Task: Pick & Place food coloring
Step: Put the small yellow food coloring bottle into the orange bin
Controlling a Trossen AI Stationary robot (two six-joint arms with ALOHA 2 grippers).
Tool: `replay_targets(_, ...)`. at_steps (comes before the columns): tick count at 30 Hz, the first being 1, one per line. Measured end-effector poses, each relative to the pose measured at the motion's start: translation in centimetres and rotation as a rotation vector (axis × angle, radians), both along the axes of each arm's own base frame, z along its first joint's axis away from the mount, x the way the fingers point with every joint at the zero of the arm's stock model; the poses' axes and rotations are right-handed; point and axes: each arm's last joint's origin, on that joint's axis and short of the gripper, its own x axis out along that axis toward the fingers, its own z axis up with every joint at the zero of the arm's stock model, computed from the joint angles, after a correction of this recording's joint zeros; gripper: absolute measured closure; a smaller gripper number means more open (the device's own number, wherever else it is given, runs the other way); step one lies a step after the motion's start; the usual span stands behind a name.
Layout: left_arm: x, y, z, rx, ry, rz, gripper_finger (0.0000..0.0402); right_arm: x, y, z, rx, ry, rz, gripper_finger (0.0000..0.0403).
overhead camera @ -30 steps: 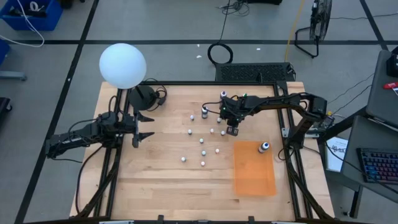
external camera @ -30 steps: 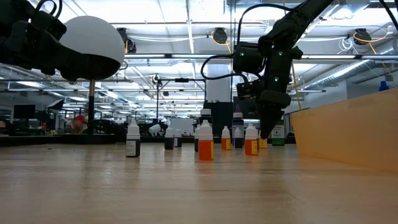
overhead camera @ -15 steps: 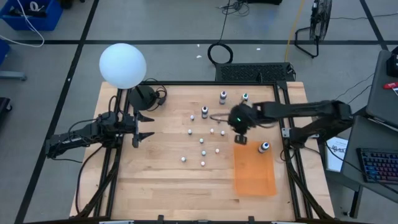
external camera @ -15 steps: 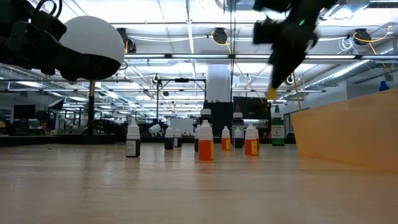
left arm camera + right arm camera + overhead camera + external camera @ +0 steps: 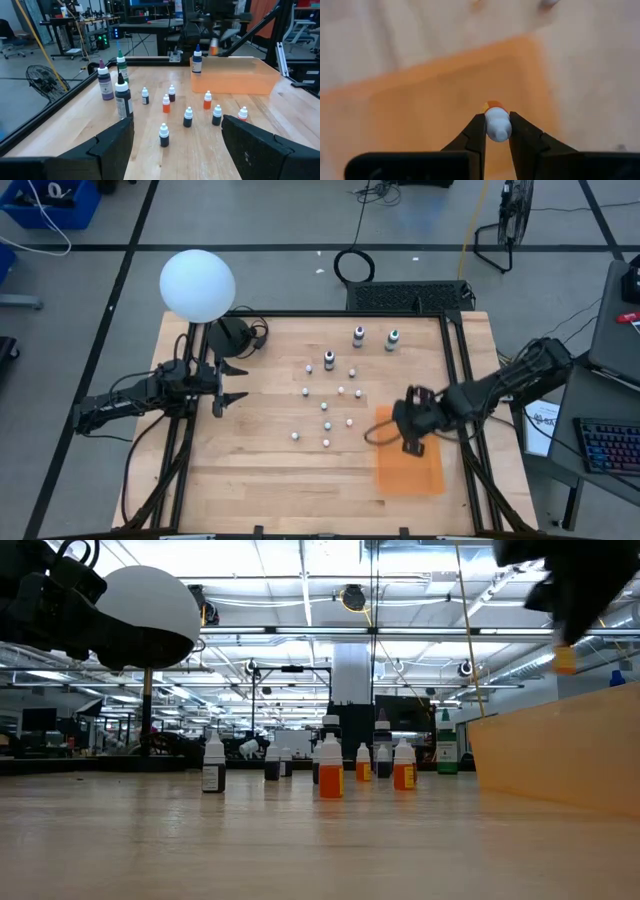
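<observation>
Bottle [image 5: 496,122], small, orange body with white cap, pinched between the closed fingers [image 5: 476,135] of the right gripper [image 5: 412,442]; long axis runs along the fingers, white cap toward the wrist camera, orange end pointing down at the orange tray [image 5: 409,468] beneath. Remaining food coloring bottles [image 5: 327,423], upright, scattered mid-table [image 5: 250,470]; taller ones [image 5: 358,336] at the far edge. Left gripper [image 5: 222,386], fingers spread wide and empty, waiting at the left side

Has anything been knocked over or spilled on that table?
Nothing stands out: the little bottles on the table stand upright, with no spill visible. The right gripper holds one small bottle above the orange tray.
</observation>
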Motion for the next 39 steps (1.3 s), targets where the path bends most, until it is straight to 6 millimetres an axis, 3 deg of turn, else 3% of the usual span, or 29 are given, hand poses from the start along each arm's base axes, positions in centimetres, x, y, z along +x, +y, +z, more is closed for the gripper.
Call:
replay_targets(5, 0.0, 0.0, 0.0, 0.0, -0.001, 0.0, 0.0103, -1.0, 3.5, -0.7, 0.152, 0.089, 0.018, 0.0356)
replay_targets(13, 0.0, 0.0, 0.0, 0.0, -0.001, -0.001, 0.0103, -0.6, 7.4, -2.2, 0.205, -0.035, 0.089, 0.0356)
replay_targets(23, 0.0, 0.0, 0.0, 0.0, -0.001, 0.0, 0.0103, 0.9, 8.3, -7.3, 0.103, 0.109, 0.261, 0.0356)
replay_targets(31, 0.0, 0.0, 0.0, 0.0, -0.001, 0.0, 0.0103, 1.4, 8.5, -9.0, 0.06, 0.163, 0.295, 0.0356)
replay_targets(39, 0.0, 0.0, 0.0, 0.0, -0.001, -0.001, 0.0103, 1.6, 8.8, -9.4, 0.087, 0.173, 0.289, 0.0351)
